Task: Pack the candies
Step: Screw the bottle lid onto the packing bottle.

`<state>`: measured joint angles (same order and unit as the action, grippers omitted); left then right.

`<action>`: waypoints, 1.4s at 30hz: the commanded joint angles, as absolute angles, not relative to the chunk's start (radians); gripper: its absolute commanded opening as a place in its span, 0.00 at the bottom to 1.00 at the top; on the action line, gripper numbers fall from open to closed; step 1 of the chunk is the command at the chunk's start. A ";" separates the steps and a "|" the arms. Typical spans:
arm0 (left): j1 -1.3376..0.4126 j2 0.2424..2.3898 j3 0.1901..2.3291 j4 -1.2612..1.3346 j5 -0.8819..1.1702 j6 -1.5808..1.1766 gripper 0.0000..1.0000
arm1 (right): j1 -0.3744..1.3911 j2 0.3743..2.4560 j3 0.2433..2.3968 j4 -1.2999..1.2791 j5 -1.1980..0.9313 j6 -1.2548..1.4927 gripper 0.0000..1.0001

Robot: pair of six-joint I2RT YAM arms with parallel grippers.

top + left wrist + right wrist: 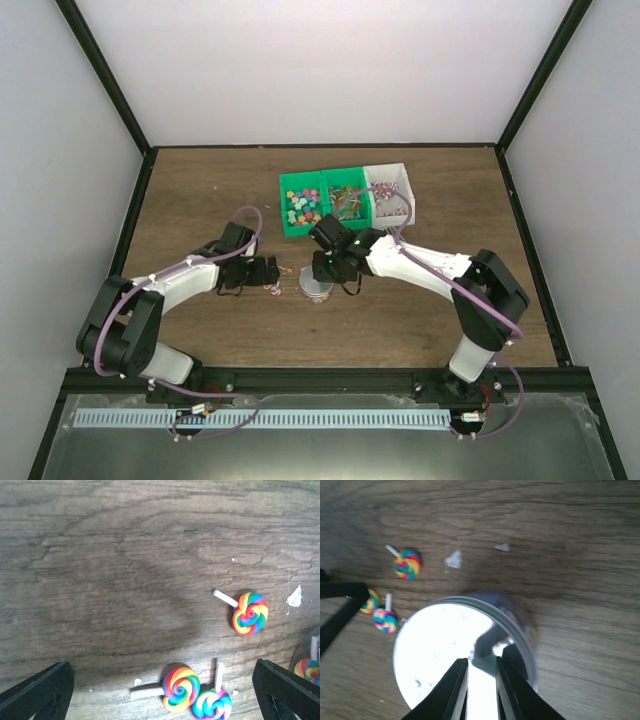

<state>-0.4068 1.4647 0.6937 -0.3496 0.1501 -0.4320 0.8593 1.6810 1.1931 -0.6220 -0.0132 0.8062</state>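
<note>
Up close, three rainbow lollipop candies, perhaps a fourth; overhead, mere specks.

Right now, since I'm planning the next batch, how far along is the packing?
Early. One lollipop seems to be in the clear jar. The open left gripper hovers over three lollipops on the table; none is gripped. The right gripper is at the jar.
</note>
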 commanded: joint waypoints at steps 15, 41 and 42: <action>-0.519 1.396 0.626 -0.275 0.119 -0.472 1.00 | 0.854 1.444 1.169 -0.489 0.229 0.832 0.35; -1.034 1.454 0.030 0.961 -0.563 -0.418 1.00 | 0.674 1.386 0.413 0.985 0.097 0.778 0.83; -1.043 1.506 0.012 1.050 -0.564 -0.397 1.00 | 0.652 1.378 0.371 1.040 0.059 0.801 0.84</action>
<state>-0.9821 1.3636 0.0780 0.6659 -0.4503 -0.4648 0.7219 1.3849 0.4858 0.7872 0.1295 0.7712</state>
